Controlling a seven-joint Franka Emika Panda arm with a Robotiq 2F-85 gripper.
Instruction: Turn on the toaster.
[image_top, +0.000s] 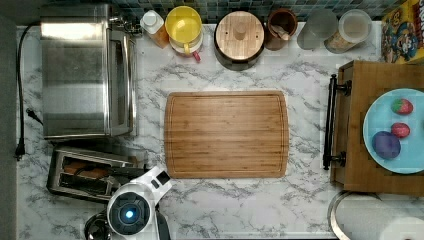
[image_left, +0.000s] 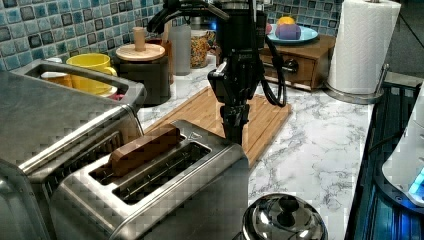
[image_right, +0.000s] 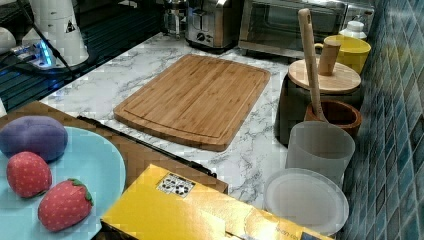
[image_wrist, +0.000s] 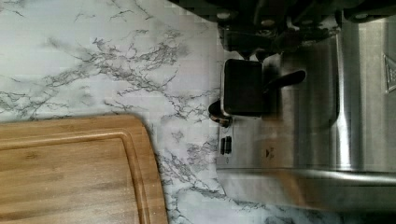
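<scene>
The toaster (image_top: 82, 173) lies at the top view's lower left, below the big steel oven (image_top: 75, 70). In the left view the toaster (image_left: 165, 190) fills the foreground with a brown bread slice (image_left: 145, 146) standing in one slot. My gripper (image_left: 234, 136) points straight down at the toaster's far end, its fingers pressed together as one narrow column. In the wrist view the black lever knob (image_wrist: 243, 87) sticks out of the toaster's steel end face (image_wrist: 299, 121), directly under the gripper body. Whether the tips touch the knob I cannot tell.
A bamboo cutting board (image_top: 226, 134) lies just beside the toaster's lever end. A steel kettle lid (image_left: 284, 220) sits close in front of the toaster. Jars and a yellow cup (image_top: 184, 24) line the back wall. A wooden box with a blue plate (image_top: 382, 127) stands at the top view's right.
</scene>
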